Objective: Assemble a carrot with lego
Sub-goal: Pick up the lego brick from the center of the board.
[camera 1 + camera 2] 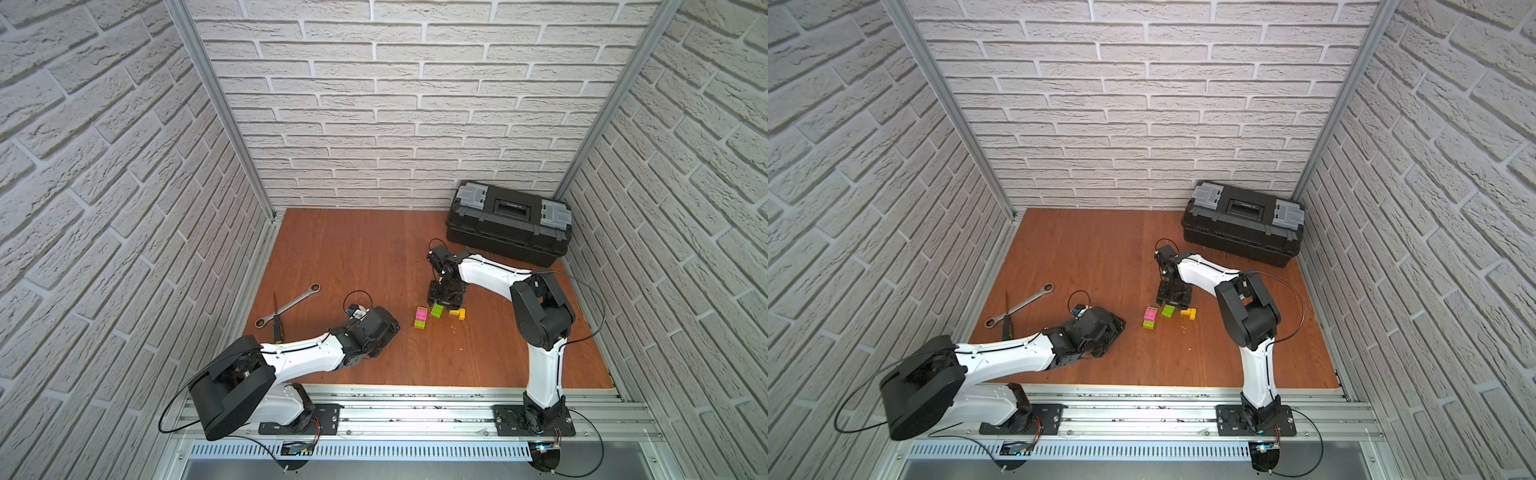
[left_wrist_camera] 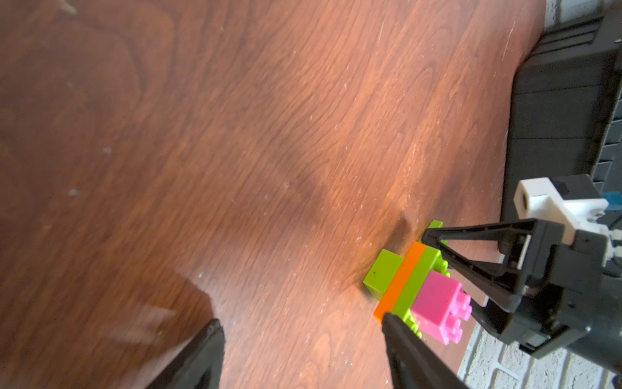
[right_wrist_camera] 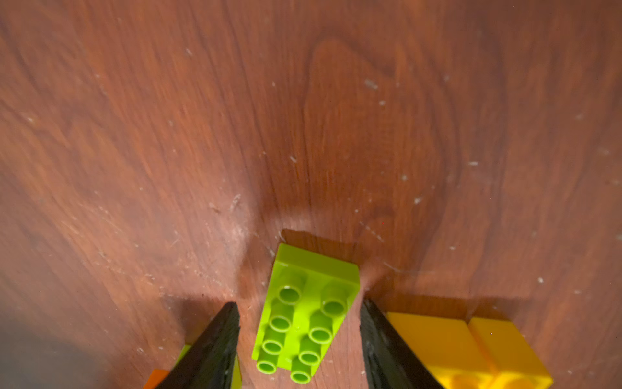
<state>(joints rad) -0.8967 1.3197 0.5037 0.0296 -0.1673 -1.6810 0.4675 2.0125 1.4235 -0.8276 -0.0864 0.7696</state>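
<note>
The carrot (image 1: 420,318) (image 2: 414,289) is a joined stack of lime green, orange, lime green and pink lego standing upright on the wooden table. A loose lime green brick (image 1: 436,310) (image 3: 309,313) lies studs up just right of it. My right gripper (image 1: 440,304) (image 3: 299,303) points down over this brick, open, one finger on each side with a gap at both. Two yellow bricks (image 1: 458,312) (image 3: 471,347) lie just outside its right finger. My left gripper (image 1: 392,328) (image 2: 303,336) lies low to the stack's left, open and empty, one fingertip close to the stack's orange layer.
A black toolbox (image 1: 509,224) (image 2: 565,101) stands at the back right corner. A metal wrench (image 1: 289,305) and a black-handled screwdriver (image 1: 276,322) lie at the left side of the table, behind the left arm. Brick-pattern walls close in three sides.
</note>
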